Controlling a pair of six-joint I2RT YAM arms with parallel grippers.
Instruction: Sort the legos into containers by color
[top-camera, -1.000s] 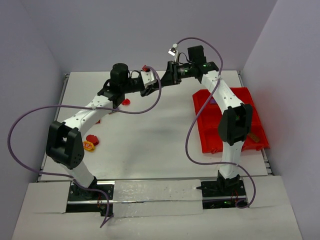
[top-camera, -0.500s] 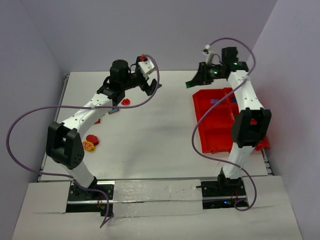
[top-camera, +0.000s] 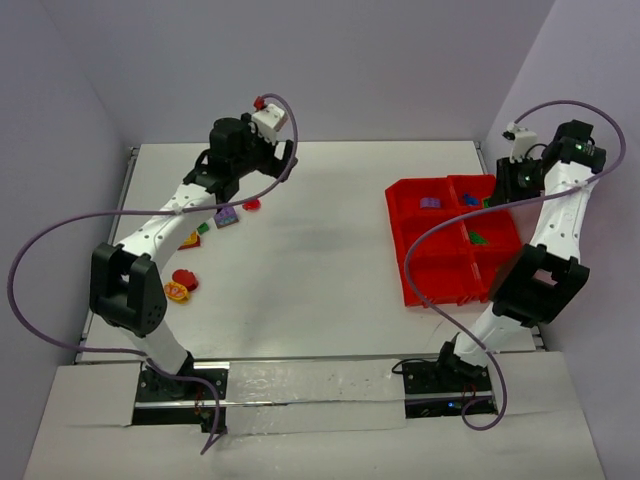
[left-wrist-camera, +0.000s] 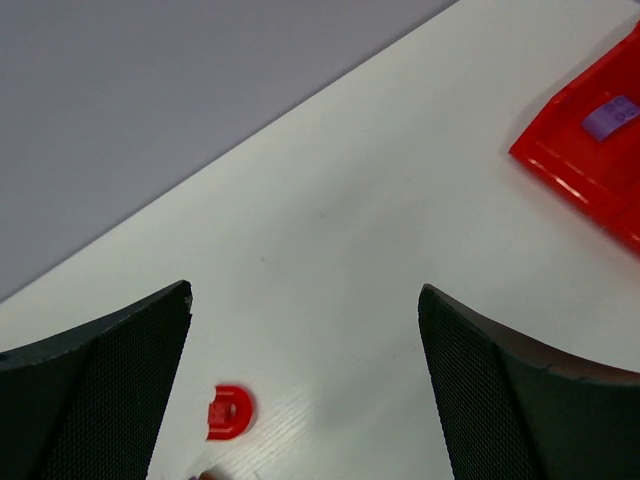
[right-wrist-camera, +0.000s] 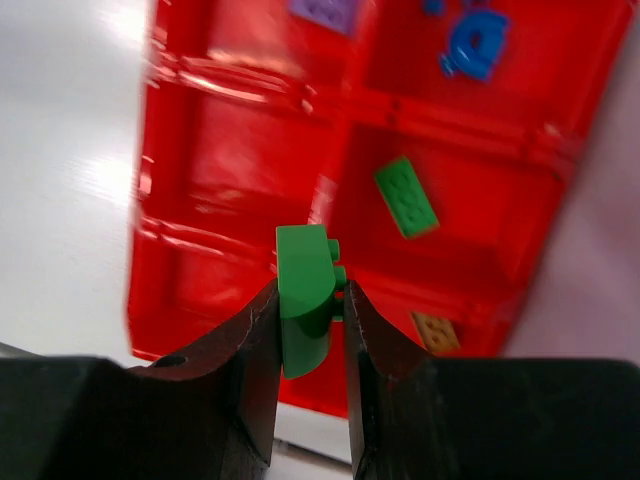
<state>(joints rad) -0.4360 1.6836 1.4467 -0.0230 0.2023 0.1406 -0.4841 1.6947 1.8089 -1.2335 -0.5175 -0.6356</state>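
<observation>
My right gripper (right-wrist-camera: 310, 300) is shut on a green lego (right-wrist-camera: 303, 285) and holds it above the red tray of containers (right-wrist-camera: 240, 170). Below it, one compartment holds a green brick (right-wrist-camera: 407, 196). Others hold a blue piece (right-wrist-camera: 475, 45), a purple brick (right-wrist-camera: 325, 12) and a tan brick (right-wrist-camera: 437, 330). In the top view this gripper (top-camera: 497, 196) hangs over the tray's (top-camera: 400, 240) far right part. My left gripper (left-wrist-camera: 305, 295) is open and empty above the table, with a red arch lego (left-wrist-camera: 230, 412) below it. From above, that gripper (top-camera: 280, 162) is at the far left.
Loose legos lie on the table's left side: a red one (top-camera: 252, 204), a purple one (top-camera: 226, 216), a green bit (top-camera: 203, 228), and red and yellow pieces (top-camera: 180, 285) nearer the front. Purple walls close in the back and sides.
The two grippers were together at the far middle. My left gripper opened and drew back left. My right arm swung right with the green lego to above the tray.
</observation>
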